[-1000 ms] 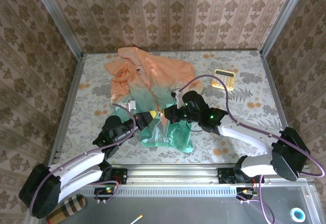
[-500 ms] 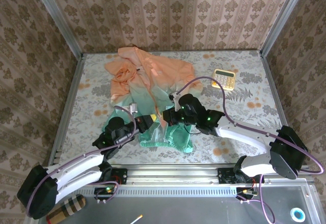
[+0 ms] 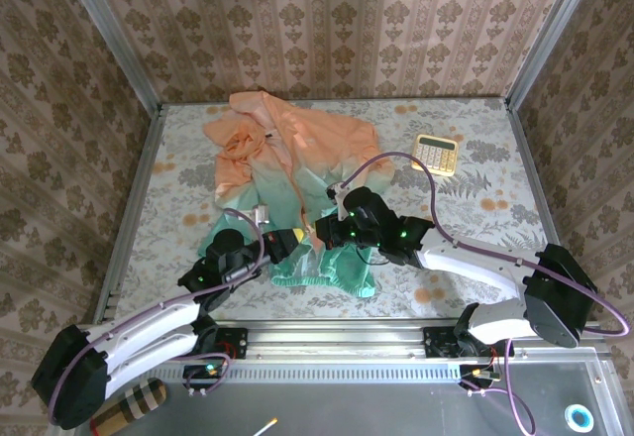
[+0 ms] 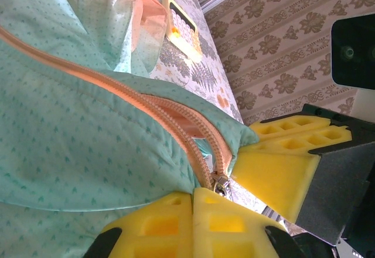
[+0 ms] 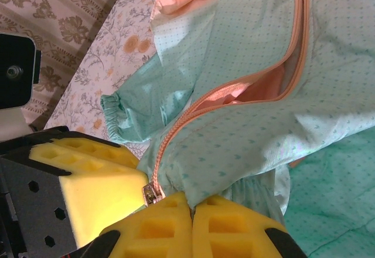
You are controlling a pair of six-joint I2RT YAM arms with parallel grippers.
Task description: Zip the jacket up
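Observation:
The jacket (image 3: 297,149) lies crumpled on the table, peach at the far end and mint at the near hem. My two grippers meet at that hem. The left gripper (image 3: 288,242) is shut on the mint fabric (image 4: 70,129) right beside the metal zipper slider (image 4: 221,183); its yellow pads (image 4: 158,226) are pressed together. The right gripper (image 3: 319,230) is shut on the other mint panel (image 5: 263,111), with the slider (image 5: 152,193) just left of its pads (image 5: 234,226). Above the slider the peach zipper runs open, its two sides spread apart.
A yellow calculator (image 3: 435,154) lies at the far right of the floral table (image 3: 475,228). Patterned walls and metal rails close in the table on three sides. The right arm's purple cable (image 3: 406,159) loops above the table near the calculator.
Both grippers have shifted slightly toward the near edge, drawing the mint hem with them. Both stay shut on the fabric.

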